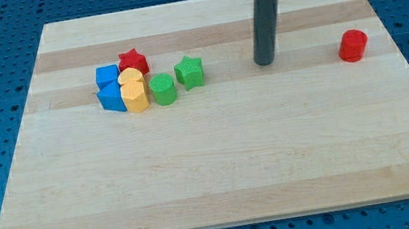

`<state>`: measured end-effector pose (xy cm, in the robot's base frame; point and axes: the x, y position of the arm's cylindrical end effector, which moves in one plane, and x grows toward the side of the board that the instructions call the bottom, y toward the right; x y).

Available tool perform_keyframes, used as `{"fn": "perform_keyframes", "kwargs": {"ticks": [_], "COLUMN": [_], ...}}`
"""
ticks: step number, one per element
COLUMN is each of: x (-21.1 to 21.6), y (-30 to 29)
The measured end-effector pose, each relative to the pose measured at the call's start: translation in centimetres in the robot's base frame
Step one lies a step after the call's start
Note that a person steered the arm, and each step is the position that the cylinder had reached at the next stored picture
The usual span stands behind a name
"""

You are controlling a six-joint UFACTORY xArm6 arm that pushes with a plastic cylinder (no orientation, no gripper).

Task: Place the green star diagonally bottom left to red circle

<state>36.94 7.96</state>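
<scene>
Green star [189, 72] at cluster's right edge, my tip [264, 62] between it and red circle [353, 45], no pincer.

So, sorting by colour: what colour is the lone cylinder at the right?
Red, clear in the camera view.

green star [189, 72]: flat, left-centre | red circle [353, 45]: upright, far right, well apart

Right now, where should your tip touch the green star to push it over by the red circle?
I can only push. I'd set my tip against the left side of the green star, the one facing the green cylinder, and push toward the view's right. The red circle sits far right and my tip is between them.
</scene>
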Motion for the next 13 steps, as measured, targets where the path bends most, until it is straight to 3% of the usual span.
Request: {"fn": "perform_keyframes", "kwargs": {"ticks": [3, 5, 7, 9, 13], "x": [-4.0, -3.5, 0.4, 0.9, 5.9], "y": [-7.1, -13.2, -13.2, -9.8, -12.6]}}
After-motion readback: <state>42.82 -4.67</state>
